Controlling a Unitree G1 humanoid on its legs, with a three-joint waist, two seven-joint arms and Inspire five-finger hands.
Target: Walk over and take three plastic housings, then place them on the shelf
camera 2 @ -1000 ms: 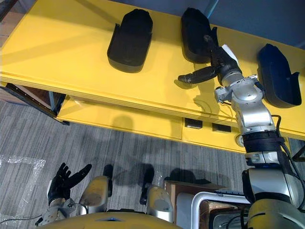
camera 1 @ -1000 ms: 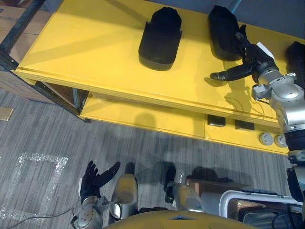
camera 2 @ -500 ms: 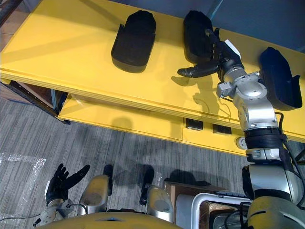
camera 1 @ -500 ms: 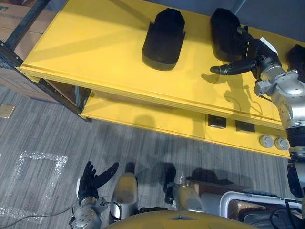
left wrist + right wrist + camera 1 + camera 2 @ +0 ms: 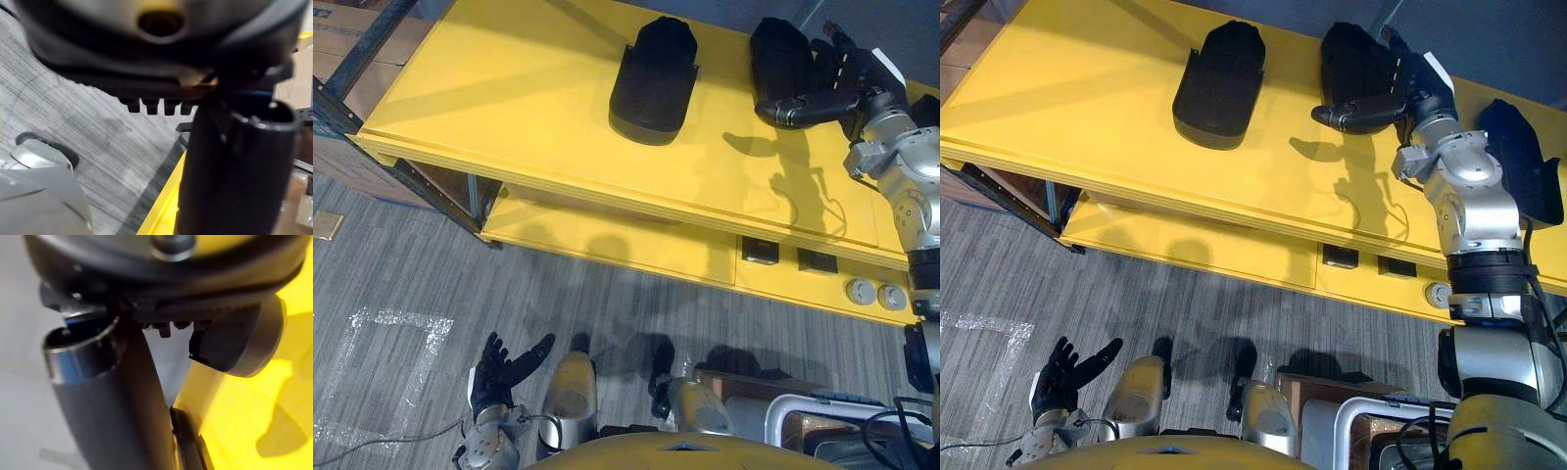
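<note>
Three housings (image 5: 1219, 83) (image 5: 1351, 54) (image 5: 1520, 162) lie on the shelf (image 5: 1087, 88), right hand (image 5: 1415, 86) by the middle.

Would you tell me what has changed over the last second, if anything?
The right hand has moved farther across the yellow shelf to the middle housing, thumb over its near end. The left housing, right housing and open left hand stayed put.

Three black housings (image 5: 1219, 83) on yellow shelf (image 5: 1067, 108)

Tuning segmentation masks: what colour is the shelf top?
Bright yellow, plain: the shelf top shows best in the left eye view.
</note>
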